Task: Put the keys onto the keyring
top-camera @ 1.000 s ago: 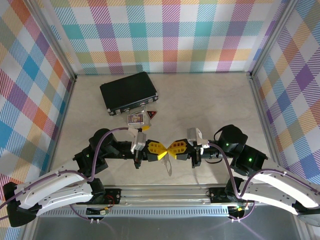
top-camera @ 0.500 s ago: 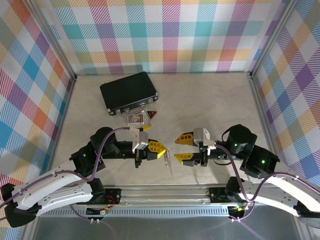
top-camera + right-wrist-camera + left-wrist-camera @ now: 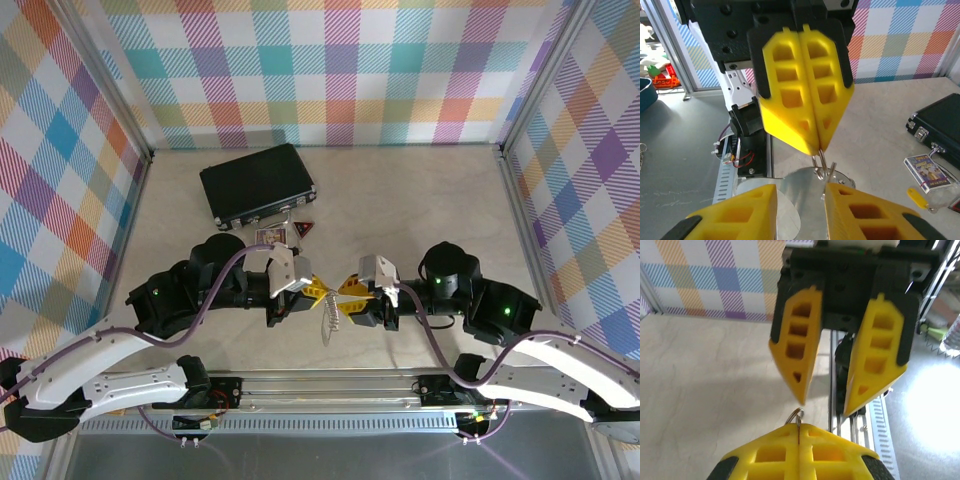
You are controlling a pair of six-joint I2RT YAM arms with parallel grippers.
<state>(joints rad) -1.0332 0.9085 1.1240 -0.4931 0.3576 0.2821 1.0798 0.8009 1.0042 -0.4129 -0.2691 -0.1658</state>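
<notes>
My left gripper [image 3: 320,292] is shut on a thin wire loop of the keyring [image 3: 799,415], whose silvery chain [image 3: 330,322] hangs below the tips. In the right wrist view the loop [image 3: 821,162] pokes out under the closed yellow fingers [image 3: 805,90], with a flat silvery metal piece [image 3: 807,200] behind it. My right gripper [image 3: 349,293] faces the left one tip to tip, jaws apart [image 3: 800,187], and a wire end touches the inside of one finger [image 3: 860,210]. One of the keys, with a yellow head [image 3: 916,196], lies on the table beside the picture card [image 3: 925,172].
The black case [image 3: 258,185] lies at the back left, with the picture card [image 3: 270,237] and red triangular tag [image 3: 303,230] in front of it. The aluminium rail [image 3: 320,385] runs along the near edge. Checked walls enclose three sides.
The right gripper let go and drew back with its jaws wide, then came back to the left gripper's tips with a narrower gap. The left arm shifted a little, still holding the loop.
</notes>
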